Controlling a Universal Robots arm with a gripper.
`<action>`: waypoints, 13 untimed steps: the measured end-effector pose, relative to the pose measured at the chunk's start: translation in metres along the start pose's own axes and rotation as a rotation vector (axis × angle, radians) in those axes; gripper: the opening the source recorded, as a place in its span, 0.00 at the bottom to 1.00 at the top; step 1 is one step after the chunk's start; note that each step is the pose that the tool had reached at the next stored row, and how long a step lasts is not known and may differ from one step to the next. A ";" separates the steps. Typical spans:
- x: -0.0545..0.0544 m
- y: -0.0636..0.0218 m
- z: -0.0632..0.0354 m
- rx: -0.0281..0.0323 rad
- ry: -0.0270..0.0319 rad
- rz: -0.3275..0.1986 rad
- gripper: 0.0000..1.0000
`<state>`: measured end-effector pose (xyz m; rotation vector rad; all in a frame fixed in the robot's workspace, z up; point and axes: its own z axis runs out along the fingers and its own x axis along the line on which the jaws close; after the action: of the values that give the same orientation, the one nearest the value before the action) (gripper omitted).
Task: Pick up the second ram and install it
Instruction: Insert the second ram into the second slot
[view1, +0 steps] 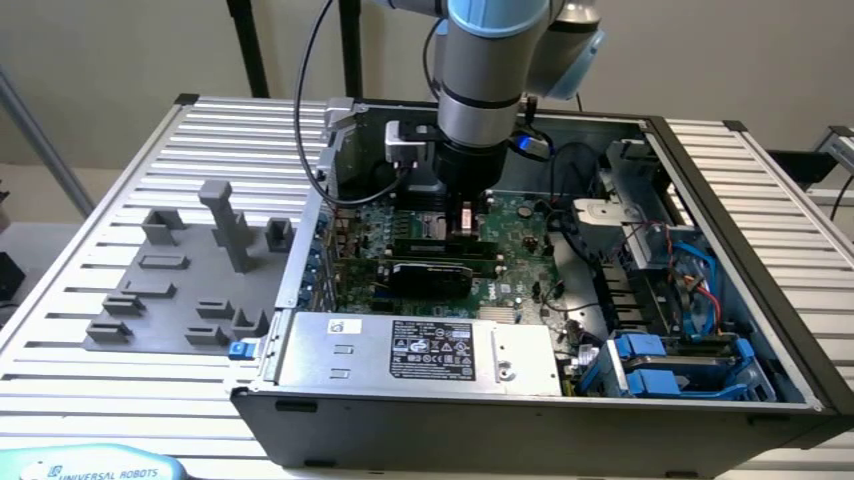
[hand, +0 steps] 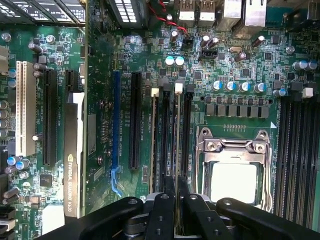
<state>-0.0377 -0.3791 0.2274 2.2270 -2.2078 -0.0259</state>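
Gripper (hand: 176, 200) pinching the second ram (hand: 178, 140) by its thin top edge, fingers (hand: 162, 210) pressed close on both flat sides. Ram standing on edge over the long black slots (hand: 186, 135), just beside the CPU socket (hand: 234, 170) on the motherboard (hand: 240, 65). Looks light, stiff and thin; probably easy to crack or bend. Best held by the long edges, not the chips.

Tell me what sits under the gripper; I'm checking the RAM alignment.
A thin RAM stick stands edge-on between the gripper fingers, over the black slots beside the CPU socket. Its seating is hidden.
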 end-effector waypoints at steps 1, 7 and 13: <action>0.000 0.0000 0.0001 0.0000 -0.0001 0.000 0.14; -0.001 0.0002 0.0010 0.0000 0.0000 0.002 0.14; -0.001 0.0010 0.0031 -0.0001 0.0000 0.002 0.14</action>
<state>-0.0387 -0.3780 0.2243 2.2244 -2.2103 -0.0259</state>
